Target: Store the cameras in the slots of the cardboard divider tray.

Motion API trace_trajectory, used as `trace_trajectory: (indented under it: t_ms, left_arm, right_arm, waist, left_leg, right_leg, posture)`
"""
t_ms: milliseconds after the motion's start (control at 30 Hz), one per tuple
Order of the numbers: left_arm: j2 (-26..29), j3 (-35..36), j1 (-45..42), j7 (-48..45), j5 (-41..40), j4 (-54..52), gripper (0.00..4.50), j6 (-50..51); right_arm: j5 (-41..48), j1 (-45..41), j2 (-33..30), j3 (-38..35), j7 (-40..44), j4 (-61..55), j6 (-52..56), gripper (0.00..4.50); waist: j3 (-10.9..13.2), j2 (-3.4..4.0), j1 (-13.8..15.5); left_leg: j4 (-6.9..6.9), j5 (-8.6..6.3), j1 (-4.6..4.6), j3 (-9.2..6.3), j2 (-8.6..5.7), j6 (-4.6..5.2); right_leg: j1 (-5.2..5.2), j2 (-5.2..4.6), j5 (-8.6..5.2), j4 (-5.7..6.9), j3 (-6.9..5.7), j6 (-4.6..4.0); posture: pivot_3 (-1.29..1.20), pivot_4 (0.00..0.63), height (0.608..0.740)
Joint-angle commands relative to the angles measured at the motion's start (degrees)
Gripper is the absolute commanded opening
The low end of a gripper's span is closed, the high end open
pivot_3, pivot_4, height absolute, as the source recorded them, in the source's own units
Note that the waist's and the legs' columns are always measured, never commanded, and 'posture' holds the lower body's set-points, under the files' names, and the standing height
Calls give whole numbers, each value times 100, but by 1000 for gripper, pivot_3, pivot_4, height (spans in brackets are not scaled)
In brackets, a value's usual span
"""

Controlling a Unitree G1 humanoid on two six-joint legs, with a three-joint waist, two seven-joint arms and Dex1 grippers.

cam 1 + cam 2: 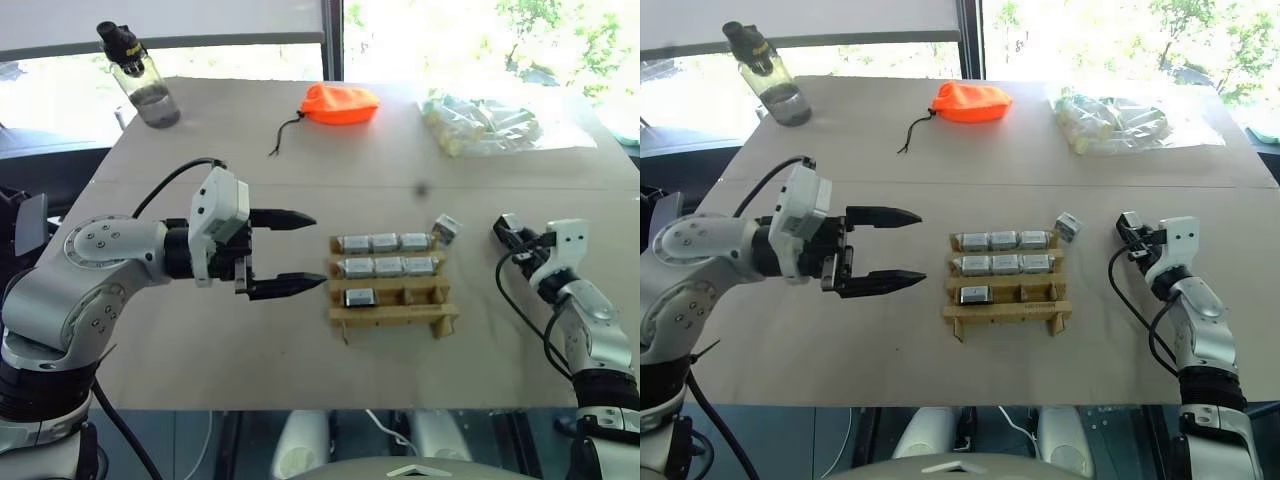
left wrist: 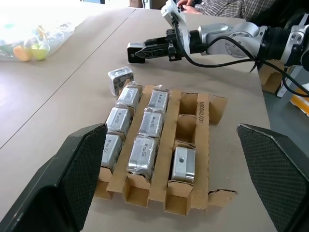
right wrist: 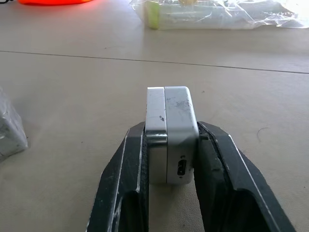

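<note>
Now your right end effector (image 3: 171, 159) is clamped on a camera (image 3: 171, 133) at the right side of the counter (image 1: 200, 340), the block standing on edge between the two black fingers with its port facing back toward the wrist. Before you lift, check that grip is square, because the fingers catch only the lower half of the body.

Carry it left to the cardboard divider tray (image 1: 395, 312). Its far two rows look full and the near row holds one camera at its left end, so aim for an open slot beside that one. Another camera (image 1: 446, 228) leans against the tray's far right corner; pass clear of it.

Your left end effector (image 1: 285, 252) hovers with its fingers wide apart just left of the tray, holding nothing. I'd keep it there, ready to steady the cardboard as you press in.
</note>
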Motion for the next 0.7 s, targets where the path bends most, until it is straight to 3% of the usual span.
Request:
trace_trajectory:
  t_ms: [33, 267, 433, 700]
  left_arm:
    - [-47, 3, -130, 39, 21, 22, 4500, -147]
    - [-111, -172, -359, -116, 83, 277, 4500, -231]
    - [-102, -332, -556, -490, 80, 424, 4500, -388]
    - [-1, -331, -506, -872, 44, 349, 4500, -452]
  right_arm:
    - [355, 9, -194, -184, 652, -283, -239, 741]
    - [2060, 158, -521, -196, 3158, -1449, 232, 741]
    - [1122, 331, -1329, 964, 4745, -1883, -338, 741]
    - [846, 160, -1248, 1926, 4626, -2803, 83, 741]
  waist:
    - [0, 0, 1]
    - [4, 7, 5]
    - [4, 5, 7]
    - [6, 3, 12]
  left_leg:
    - [0, 0, 0, 0, 0, 0]
    - [-2, -1, 0, -3, 2, 1]
    - [-2, -1, 0, -2, -1, 3]
    - [0, -1, -6, 1, 1, 2]
  right_leg:
    - [0, 0, 0, 0, 0, 0]
    - [-1, 3, 0, -1, -3, 0]
    - [0, 2, 0, -3, -6, 1]
    - [-10, 5, 0, 2, -11, 1]
  posture:
    - [0, 150, 726]
    - [0, 150, 726]
    - [0, 150, 726]
    - [0, 150, 726]
